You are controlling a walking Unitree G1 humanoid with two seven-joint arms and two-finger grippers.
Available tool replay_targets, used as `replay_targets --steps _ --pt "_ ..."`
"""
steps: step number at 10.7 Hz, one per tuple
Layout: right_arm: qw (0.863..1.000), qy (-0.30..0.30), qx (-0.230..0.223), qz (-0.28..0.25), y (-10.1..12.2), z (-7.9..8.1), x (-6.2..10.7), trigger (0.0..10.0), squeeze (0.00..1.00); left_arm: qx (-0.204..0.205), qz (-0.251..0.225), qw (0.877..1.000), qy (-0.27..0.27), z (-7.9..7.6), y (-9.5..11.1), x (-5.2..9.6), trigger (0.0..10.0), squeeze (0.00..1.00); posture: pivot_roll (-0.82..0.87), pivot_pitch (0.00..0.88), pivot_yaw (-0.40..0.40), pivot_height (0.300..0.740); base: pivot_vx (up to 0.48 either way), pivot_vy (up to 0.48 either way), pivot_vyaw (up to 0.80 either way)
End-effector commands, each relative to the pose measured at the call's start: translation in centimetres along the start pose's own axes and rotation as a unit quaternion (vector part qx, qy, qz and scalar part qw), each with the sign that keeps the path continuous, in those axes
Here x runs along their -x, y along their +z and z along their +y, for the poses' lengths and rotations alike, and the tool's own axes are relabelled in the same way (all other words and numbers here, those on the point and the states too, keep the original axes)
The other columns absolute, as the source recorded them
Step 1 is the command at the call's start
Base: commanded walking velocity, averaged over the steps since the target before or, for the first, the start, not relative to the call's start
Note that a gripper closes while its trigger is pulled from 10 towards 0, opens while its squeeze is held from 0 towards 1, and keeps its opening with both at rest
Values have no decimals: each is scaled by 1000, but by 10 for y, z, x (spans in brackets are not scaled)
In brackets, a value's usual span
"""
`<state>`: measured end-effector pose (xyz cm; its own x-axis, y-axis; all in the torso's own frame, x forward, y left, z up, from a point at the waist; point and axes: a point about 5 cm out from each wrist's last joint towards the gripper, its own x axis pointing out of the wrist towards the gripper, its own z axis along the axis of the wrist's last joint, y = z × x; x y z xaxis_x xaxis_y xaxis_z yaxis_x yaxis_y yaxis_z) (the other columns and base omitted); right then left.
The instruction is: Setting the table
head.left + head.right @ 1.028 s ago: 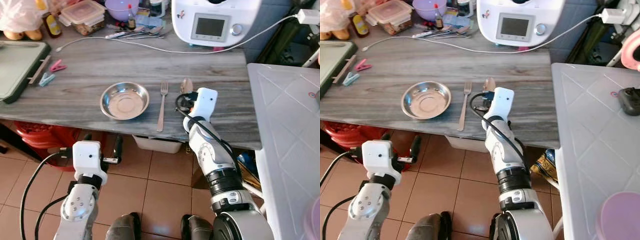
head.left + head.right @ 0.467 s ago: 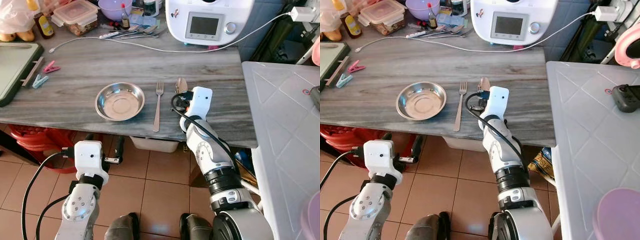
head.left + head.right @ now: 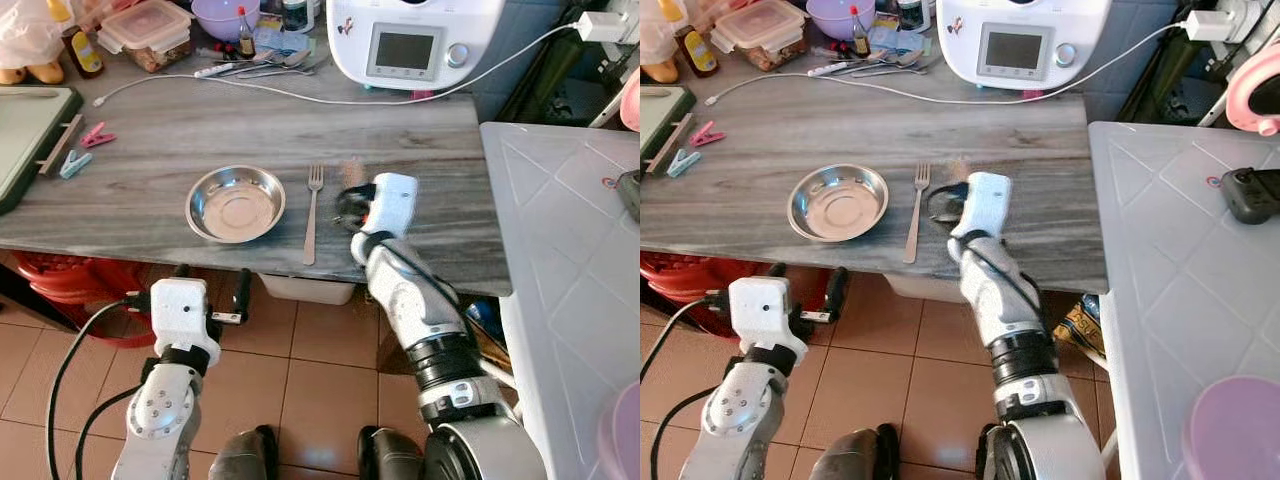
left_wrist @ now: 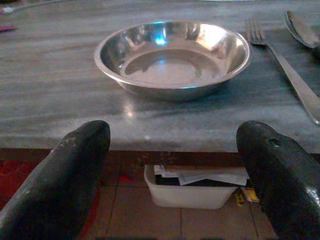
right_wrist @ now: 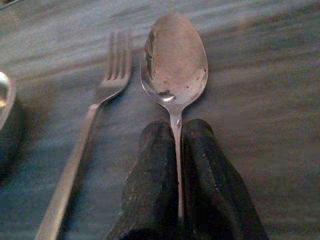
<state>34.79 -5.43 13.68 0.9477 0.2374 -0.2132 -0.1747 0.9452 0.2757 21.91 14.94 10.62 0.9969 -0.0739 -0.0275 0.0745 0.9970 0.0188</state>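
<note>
Spoon (image 5: 174,60) has been shifted closer beside fork (image 5: 82,145), parallel, bowl pointing away; handle is pinched in closed right gripper (image 5: 176,165).

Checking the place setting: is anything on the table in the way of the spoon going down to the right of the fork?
Nothing visible is. The right hand holds the spoon by its handle just right of the fork, over bare table.

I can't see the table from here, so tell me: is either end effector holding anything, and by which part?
The right end effector is shut on the spoon, pinching its handle just behind the bowl. The left end effector is open, holding nothing.
</note>
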Motion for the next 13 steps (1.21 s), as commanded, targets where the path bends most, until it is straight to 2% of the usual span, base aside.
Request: replay_targets --steps 1,2,4,7,8,9,13 --pt "997 72 -19 18 -6 52 -1 0 0 -2 8 1000 3 1 -4 2 10000 0 90 197 29 740 0 0 0" --pt "996 83 0 13 -4 53 -2 0 0 -1 8 1000 3 0 -4 1 10000 0 91 197 28 740 0 0 0" --pt "998 55 5 20 -9 44 -2 0 0 0 8 1000 5 0 -5 2 10000 0 91 196 26 740 0 0 0" --pt "999 24 -24 33 -17 37 -2 0 0 1 8 1000 2 0 -5 1 10000 0 90 198 29 740 0 0 0" --pt "998 25 -50 35 -18 39 -2 7412 1000 0 8 1000 1 0 -5 1 10000 0 93 198 29 740 0 0 0" --pt "998 25 -49 37 -19 38 -2 10000 1000 0 7 1000 1 0 -4 1 10000 0 94 198 29 740 0 0 0" --pt "995 38 -80 38 -18 44 -1 10000 1000 0 7 1000 0 0 -4 1 10000 0 94 197 31 740 0 0 0"
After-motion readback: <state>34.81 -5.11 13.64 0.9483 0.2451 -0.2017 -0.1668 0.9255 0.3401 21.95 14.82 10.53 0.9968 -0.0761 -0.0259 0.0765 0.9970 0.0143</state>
